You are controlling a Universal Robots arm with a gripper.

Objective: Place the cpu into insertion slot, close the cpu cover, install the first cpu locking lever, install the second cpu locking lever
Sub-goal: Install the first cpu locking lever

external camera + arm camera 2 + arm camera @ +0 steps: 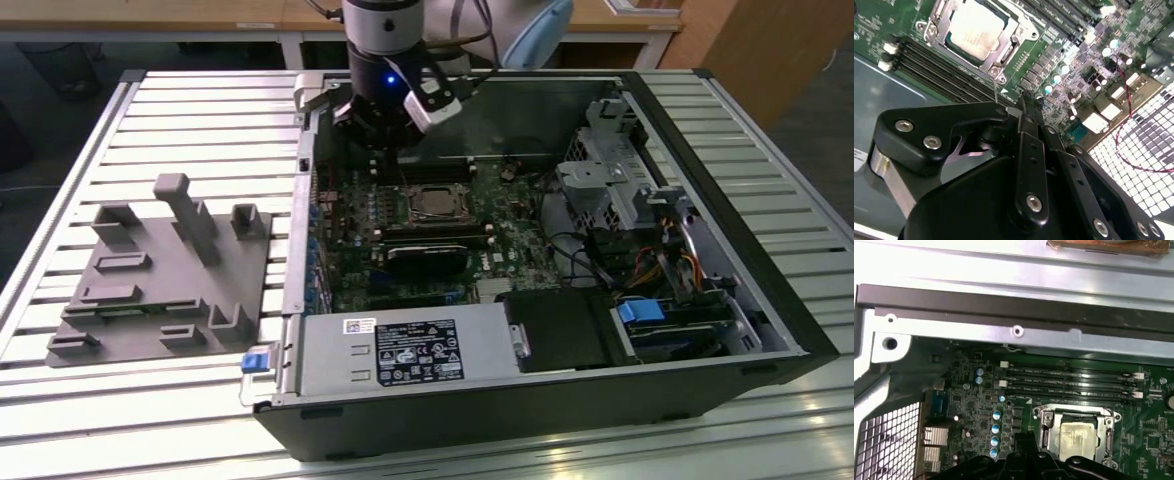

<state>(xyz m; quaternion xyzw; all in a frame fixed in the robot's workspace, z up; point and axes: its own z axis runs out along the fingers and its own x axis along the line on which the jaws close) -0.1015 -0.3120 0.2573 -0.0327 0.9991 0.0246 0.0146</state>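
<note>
A: Where is the gripper [379, 158] seen?

B: In the exterior view it is found in the upper middle of the frame. It is hung inside the open computer case [534, 425], near the upper edge of the green motherboard [350, 285] as pictured. It is held above the board.

A: How are its fingers set?

B: In the second wrist view the black fingers [1030, 145] are drawn together at their tips. Nothing is seen pinched between them.

A: Where is the cpu [433, 205] located?

B: It is seated in the insertion slot [1070, 416], near the centre of the exterior view and just below the gripper in that picture. Its dull silver face is shown through the window of the cpu cover [1004, 52], which is laid flat over it.

A: Can it be told whether the cover is latched?

B: That cannot be told. A thin metal rod [995, 94] is seen standing just beside a corner of the cover, close to the fingertips.

A: What else is noted?

B: Rows of memory slots [1069, 381] are seen beside the socket, between it and the case wall. A power supply [400, 352] is mounted at the lower middle of the exterior view. A grey fixture [160, 270] is laid on the slatted table [174, 110] at the exterior view's left, apart from the case.
</note>
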